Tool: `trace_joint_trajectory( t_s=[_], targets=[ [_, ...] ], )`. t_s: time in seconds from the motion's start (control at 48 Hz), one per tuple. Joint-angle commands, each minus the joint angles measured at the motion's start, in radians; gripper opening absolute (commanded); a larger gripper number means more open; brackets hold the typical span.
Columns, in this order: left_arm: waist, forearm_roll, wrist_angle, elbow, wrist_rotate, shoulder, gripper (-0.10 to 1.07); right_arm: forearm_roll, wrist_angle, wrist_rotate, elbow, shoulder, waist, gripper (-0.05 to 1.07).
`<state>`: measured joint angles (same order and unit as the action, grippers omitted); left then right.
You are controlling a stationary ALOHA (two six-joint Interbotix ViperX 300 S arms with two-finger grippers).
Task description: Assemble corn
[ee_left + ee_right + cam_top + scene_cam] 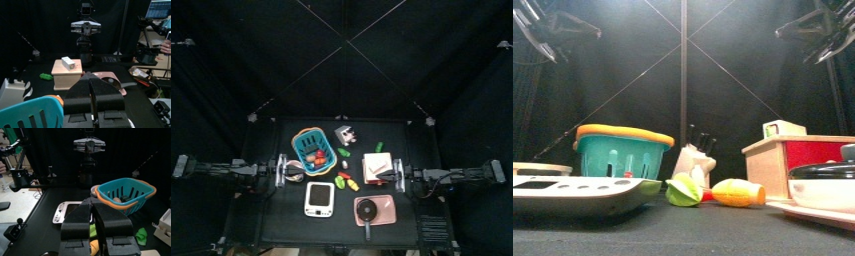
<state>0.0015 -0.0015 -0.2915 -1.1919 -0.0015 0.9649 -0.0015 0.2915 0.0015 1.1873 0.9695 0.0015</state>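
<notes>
- The corn (738, 193), a small yellow-orange oblong piece, lies on the table (673, 235) in the lower middle of the front view, just right of a green leafy piece (683, 191) with a small gap between them
- In the top view the corn (354, 182) sits near the centre of the table, between the basket and the wooden box, to the right of the white device
- The blue-and-orange basket (311, 148) stands in the table's upper left part; in the front view it rises left of centre behind the white device (573, 192), which fills the lower left
- The wooden box (799, 162) with a red front stands at the right of the front view, a small white block (782, 129) on its top
- A dark pan on a pink plate (374, 210) lies at the lower right of the table in the top view
- A white carton-like item (694, 160) stands in the middle, behind the green piece
- The left gripper (94, 85) is clenched with its jaws pressed together, grasping nothing, held at the table's left edge
- The right gripper (95, 213) is likewise clenched on nothing, jaws together, held at the table's right edge
- Both grippers are well apart from the corn
</notes>
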Motion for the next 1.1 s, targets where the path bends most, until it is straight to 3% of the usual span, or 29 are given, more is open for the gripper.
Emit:
trace_joint_trajectory(
  t_s=[0.0,0.104,0.438,0.646,1.083],
  targets=[
    [-0.032,0.002,-0.025,0.025,0.000,-0.025,-0.01,-0.003,0.008,-0.002,-0.028,-0.026,-0.003,0.08],
    [-0.048,0.002,-0.044,0.029,0.000,-0.049,0.00,-0.009,0.011,0.006,-0.044,-0.055,-0.003,0.01],
    [-0.061,0.000,-0.077,0.064,0.000,-0.196,0.00,0.087,0.009,0.078,-0.133,-0.201,-0.002,0.03],
    [-0.061,0.003,-0.078,0.071,0.002,-0.219,0.02,0.183,-0.011,0.150,-0.175,-0.307,0.006,0.03],
    [-0.074,0.012,-0.075,0.031,0.005,-0.218,0.28,0.370,-0.313,0.210,-0.344,-0.454,-0.012,0.09]
  ],
)
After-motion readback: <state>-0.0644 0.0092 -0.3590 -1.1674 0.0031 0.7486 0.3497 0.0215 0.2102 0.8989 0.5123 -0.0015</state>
